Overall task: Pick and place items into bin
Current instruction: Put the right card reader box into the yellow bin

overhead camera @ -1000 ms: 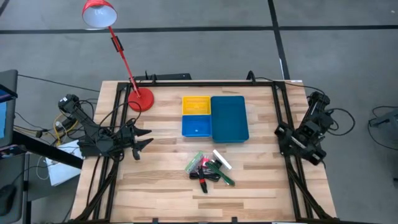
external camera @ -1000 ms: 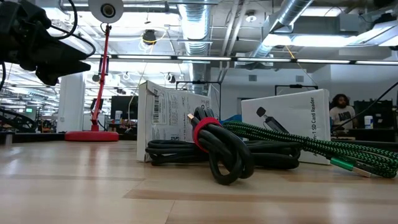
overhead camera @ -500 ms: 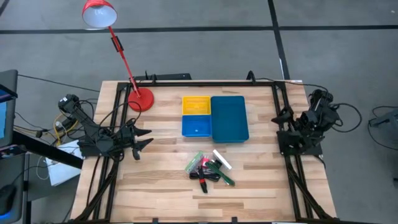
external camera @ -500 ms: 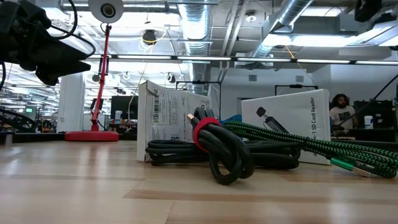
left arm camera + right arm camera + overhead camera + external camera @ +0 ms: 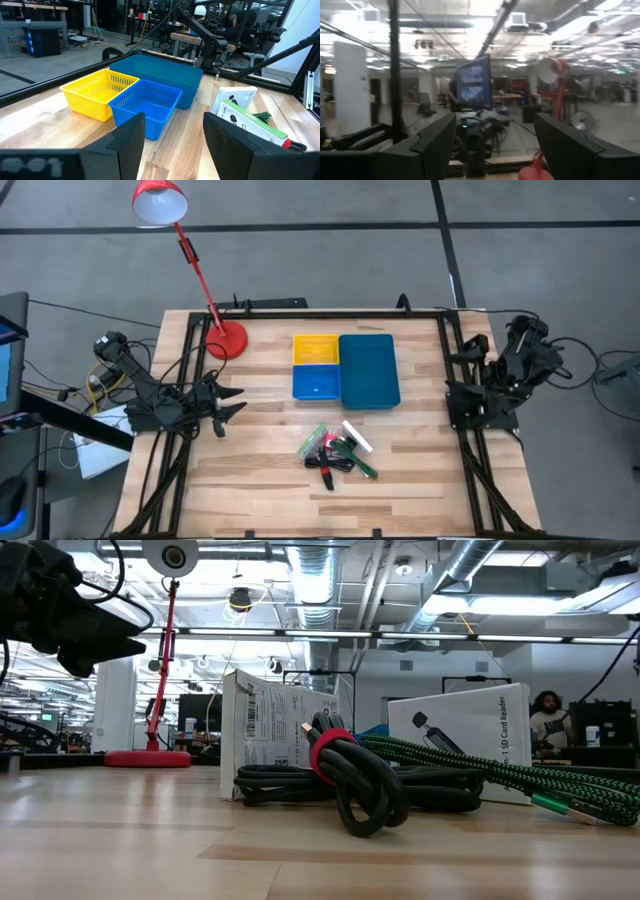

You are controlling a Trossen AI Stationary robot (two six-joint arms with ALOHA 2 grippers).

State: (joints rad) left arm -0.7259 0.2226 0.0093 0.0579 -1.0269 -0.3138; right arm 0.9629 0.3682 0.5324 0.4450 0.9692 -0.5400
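- The items (image 5: 337, 452) lie in one small pile on the near middle of the table (image 5: 260, 480), just in front of the bin (image 5: 369, 370). They are close to the bin, so I think each one needs only a short carry.
- The bin sits at the far middle of the table. It looks empty, so I think no item has been put in yet.
- The left gripper (image 5: 228, 404) waits low at the left side, pointing across the table between the bin and the pile. Its fingers (image 5: 127, 137) are apart and hold nothing.
- The right gripper (image 5: 462, 362) is at the right edge, lifted and pointing left across the table. Its fingers (image 5: 432, 142) are wide and hold nothing.
- The low view shows the pile up close: a black cord (image 5: 350, 785) with a red band, a green cord (image 5: 500, 778) and white boxes (image 5: 265, 725).
- Only the left wrist view shows the mesh walls of the yellow and small blue parts.
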